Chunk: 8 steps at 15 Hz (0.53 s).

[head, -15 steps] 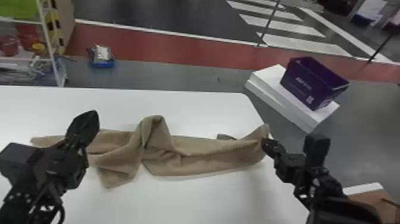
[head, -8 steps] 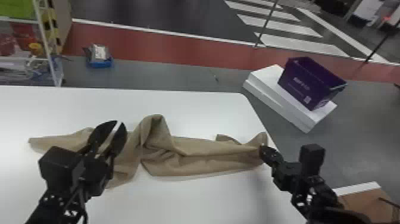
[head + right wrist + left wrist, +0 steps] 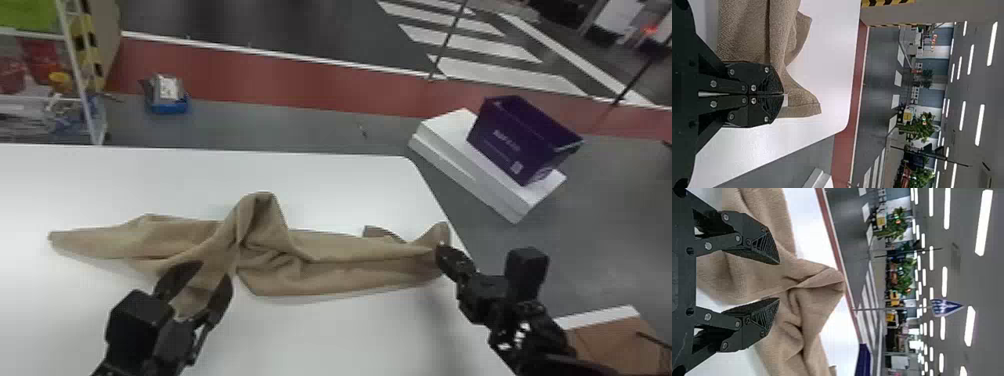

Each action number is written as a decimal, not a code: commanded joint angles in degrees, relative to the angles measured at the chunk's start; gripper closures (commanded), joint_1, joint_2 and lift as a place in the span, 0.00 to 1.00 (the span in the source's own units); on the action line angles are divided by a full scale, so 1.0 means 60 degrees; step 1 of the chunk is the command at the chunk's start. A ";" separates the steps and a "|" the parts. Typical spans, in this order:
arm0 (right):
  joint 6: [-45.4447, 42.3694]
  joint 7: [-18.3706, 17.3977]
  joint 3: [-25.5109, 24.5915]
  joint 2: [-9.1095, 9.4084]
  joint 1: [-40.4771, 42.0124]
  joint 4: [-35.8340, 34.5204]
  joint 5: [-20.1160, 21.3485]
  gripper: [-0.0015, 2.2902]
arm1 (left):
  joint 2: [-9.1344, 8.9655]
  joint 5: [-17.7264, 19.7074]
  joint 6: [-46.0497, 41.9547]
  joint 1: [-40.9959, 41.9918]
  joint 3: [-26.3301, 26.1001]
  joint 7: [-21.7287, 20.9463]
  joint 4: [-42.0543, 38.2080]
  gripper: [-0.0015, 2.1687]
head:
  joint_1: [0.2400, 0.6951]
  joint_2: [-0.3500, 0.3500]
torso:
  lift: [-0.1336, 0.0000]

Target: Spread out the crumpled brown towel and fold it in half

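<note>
Jaws first: our left gripper's [image 3: 213,270] stand wide over the bunched middle of the towel [image 3: 280,282], while our right gripper's [image 3: 440,247] are pinched together on its right end. The towel lies in a rumpled strip across the table [image 3: 100,190]. To spread it well, we should take a single layer at the near flap, anchor the right end and draw out slowly, lest we drag the whole bunch. Our right side is close to the table's edge, so we'd best use the room leftward, beyond the towel and nearer us.
</note>
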 commanded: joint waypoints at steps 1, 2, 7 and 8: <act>-0.0364 0.0000 -0.0001 0.0009 0.0052 0.0134 -0.0155 0.59 | 0.0011 -0.0100 0.0636 -0.0005 0.0061 -0.0170 -0.0024 0.31 | 1.00 0.00 | 0.07; -0.0364 0.0000 -0.0015 -0.0029 0.0052 0.0222 -0.0155 0.59 | 0.0011 -0.0085 0.0724 -0.0005 0.0120 -0.0258 -0.0024 0.31 | 1.00 0.00 | 0.07; -0.0627 -0.0102 -0.0045 -0.0176 0.0052 0.0530 -0.0214 0.59 | 0.0084 -0.0217 0.1749 -0.0079 0.0223 -0.0287 -0.0347 0.31 | 1.00 0.00 | 0.07; -0.0686 -0.0117 -0.0045 -0.0205 0.0037 0.0574 -0.0243 0.59 | 0.0187 -0.0217 0.1837 -0.0035 0.0281 -0.0287 -0.0493 0.31 | 1.00 0.00 | 0.07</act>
